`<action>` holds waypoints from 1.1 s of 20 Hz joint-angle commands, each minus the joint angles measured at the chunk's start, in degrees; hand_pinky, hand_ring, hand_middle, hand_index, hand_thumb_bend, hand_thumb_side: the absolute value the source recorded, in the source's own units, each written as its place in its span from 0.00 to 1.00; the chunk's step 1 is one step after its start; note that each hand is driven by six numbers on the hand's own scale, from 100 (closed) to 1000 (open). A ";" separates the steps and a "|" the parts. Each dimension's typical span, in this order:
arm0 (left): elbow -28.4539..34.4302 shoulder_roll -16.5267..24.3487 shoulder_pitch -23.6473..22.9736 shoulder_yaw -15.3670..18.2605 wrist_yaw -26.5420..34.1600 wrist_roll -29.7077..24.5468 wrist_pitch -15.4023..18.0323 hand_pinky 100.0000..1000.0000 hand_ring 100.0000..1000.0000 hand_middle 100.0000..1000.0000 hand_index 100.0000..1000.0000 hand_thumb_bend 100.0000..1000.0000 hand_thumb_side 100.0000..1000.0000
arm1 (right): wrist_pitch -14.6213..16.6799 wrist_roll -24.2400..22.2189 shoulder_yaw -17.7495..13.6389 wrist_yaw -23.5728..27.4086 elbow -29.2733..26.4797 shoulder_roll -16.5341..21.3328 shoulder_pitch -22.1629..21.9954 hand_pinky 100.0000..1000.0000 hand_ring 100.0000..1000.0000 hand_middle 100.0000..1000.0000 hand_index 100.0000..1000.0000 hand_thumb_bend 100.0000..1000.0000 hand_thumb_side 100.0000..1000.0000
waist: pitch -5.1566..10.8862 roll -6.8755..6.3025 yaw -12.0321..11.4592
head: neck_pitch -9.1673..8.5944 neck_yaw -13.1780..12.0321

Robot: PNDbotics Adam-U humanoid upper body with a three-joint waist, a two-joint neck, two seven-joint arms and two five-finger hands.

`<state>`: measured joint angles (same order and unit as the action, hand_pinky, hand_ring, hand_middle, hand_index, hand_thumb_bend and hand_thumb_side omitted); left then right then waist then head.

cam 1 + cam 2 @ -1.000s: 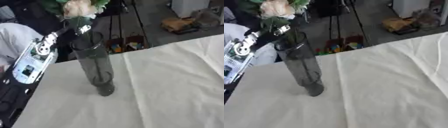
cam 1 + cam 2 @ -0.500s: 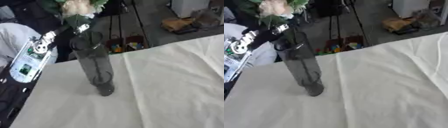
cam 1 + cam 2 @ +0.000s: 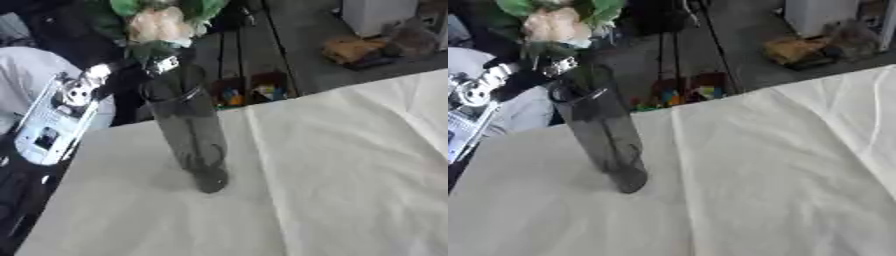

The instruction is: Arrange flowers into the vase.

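Observation:
A tall dark glass vase (image 3: 194,140) stands upright on the white tablecloth (image 3: 350,175), left of centre. A pale pink flower (image 3: 160,26) with green leaves sits just above the vase mouth, and a stem shows inside the glass. My left hand (image 3: 131,70) reaches in from the left with its silver and white forearm (image 3: 52,120) behind it. Its fingertips (image 3: 164,64) are closed on the stem right under the bloom, at the vase rim. My right hand shows in neither view.
The table's far edge runs diagonally behind the vase. Beyond it on the floor are black tripod legs (image 3: 697,35), small coloured items (image 3: 697,92), a brown object (image 3: 802,50) and a white cabinet (image 3: 376,15). The cloth stretches wide to the right of the vase.
The flower has sunk a little lower toward the vase mouth, my left hand staying with it. The vase has not moved.

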<state>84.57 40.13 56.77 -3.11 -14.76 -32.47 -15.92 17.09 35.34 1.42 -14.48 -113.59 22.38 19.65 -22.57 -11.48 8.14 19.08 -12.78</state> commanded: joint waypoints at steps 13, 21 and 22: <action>1.66 3.38 0.68 2.32 -4.10 -7.55 -3.40 1.00 1.00 1.00 1.00 0.53 0.88 | -0.01 0.21 -0.39 0.62 -1.00 0.78 0.31 0.64 0.63 0.40 0.63 0.00 1.00 | 1.74 0.55 -0.69 | 0.14 0.42; 1.96 4.02 0.21 2.94 -4.86 -8.85 -3.19 1.00 1.00 1.00 1.00 0.52 0.90 | -0.17 0.23 -0.43 0.79 -1.00 0.76 0.19 0.64 0.63 0.40 0.63 0.00 1.00 | 2.07 0.54 -0.97 | 0.30 0.50; 1.98 4.07 0.11 3.01 -4.81 -8.82 -3.19 1.00 1.00 1.00 1.00 0.52 0.90 | -0.18 0.23 -0.45 0.80 -1.00 0.76 0.18 0.64 0.63 0.40 0.63 0.00 1.00 | 2.09 0.55 -0.96 | 0.33 0.49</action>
<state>85.66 41.44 56.35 -1.16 -19.36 -41.14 -19.10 17.08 35.38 1.42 -14.28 -113.59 22.39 19.59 -22.05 -11.48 7.34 19.28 -12.42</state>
